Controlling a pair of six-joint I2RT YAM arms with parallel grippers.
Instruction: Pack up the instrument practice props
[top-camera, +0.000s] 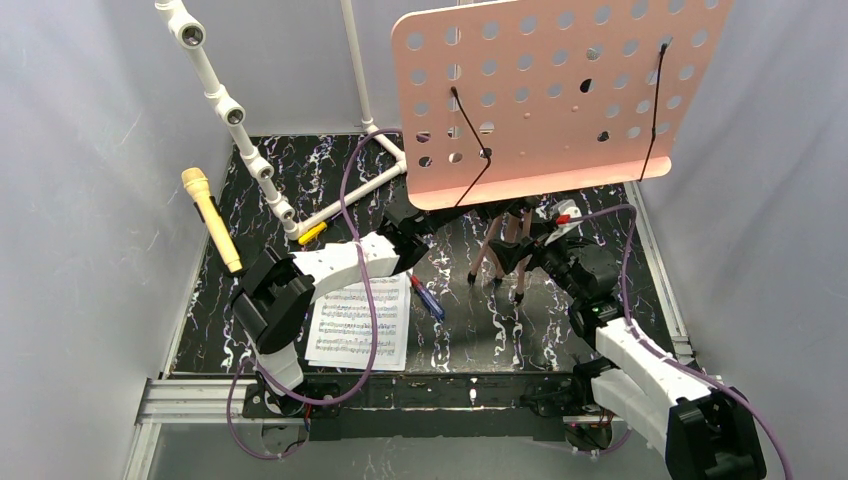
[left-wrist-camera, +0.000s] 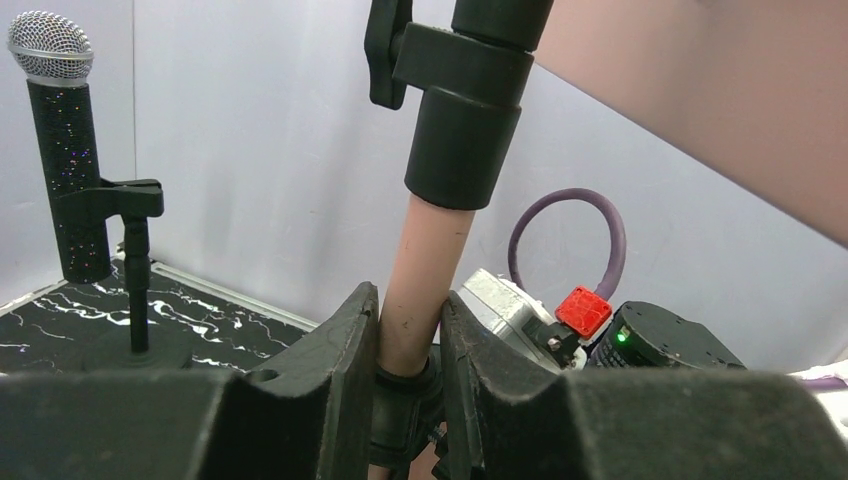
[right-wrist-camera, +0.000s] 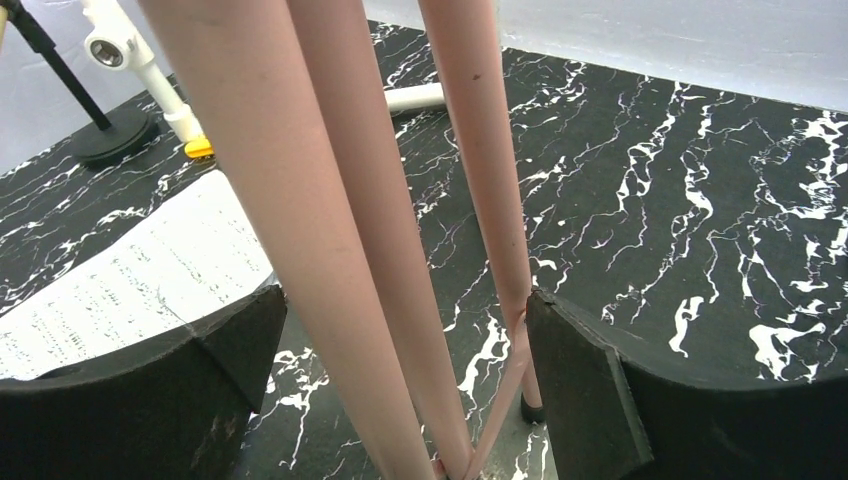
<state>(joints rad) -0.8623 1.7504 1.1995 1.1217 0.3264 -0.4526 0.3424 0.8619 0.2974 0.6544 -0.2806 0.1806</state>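
From where I stand, the pink perforated music board (top-camera: 545, 95) stands tall over the far right of the black marbled desk (top-camera: 460, 330), tilted on its stand, with the copper tripod legs (top-camera: 500, 258) splayed beneath it near the middle of the desk. The left end effector (left-wrist-camera: 410, 340) reaches in under the board and is closed tight on the stand pole (left-wrist-camera: 425, 270), gripping it just below a black collar (left-wrist-camera: 460, 130). The right end effector (right-wrist-camera: 405, 330) is lower down at the tripod, its jaws spread wide with the legs (right-wrist-camera: 350, 230) passing between them. One leg runs right along the inner edge of the right-hand finger (right-wrist-camera: 620, 400), but nothing is clamped. Behind the left arm's view, the black grey-headed microphone (left-wrist-camera: 60, 150) sits upright in a clip on a thin mic pole (left-wrist-camera: 135, 290) with a round base. The yellow microphone (top-camera: 210, 220) lies well apart on the left side of the desk, beside the white pipe frame (top-camera: 235, 115). The sheet-music pages (top-camera: 360, 325) lie flat near the front edge between the two arms, and a blue and red pen (top-camera: 427, 297) lies just to their right.
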